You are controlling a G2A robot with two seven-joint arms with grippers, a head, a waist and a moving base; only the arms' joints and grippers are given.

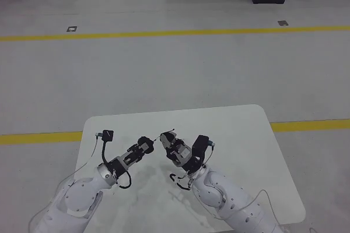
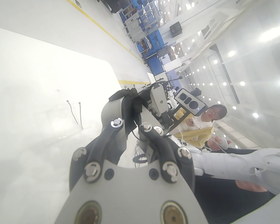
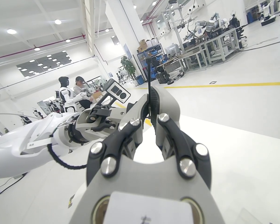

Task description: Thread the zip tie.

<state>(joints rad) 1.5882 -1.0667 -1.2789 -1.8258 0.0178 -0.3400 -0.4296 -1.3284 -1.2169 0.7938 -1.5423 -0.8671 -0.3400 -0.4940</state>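
Top view: the left hand (image 1: 146, 144) and right hand (image 1: 165, 140) face each other, close together, above the far part of a white, round-cornered surface (image 1: 245, 134). A thin zip tie (image 1: 157, 138) lies between them. Yellow lines (image 1: 175, 33) cross the floor (image 1: 175, 76).

Black zip tie (image 3: 149, 82), white table (image 1: 245, 134).
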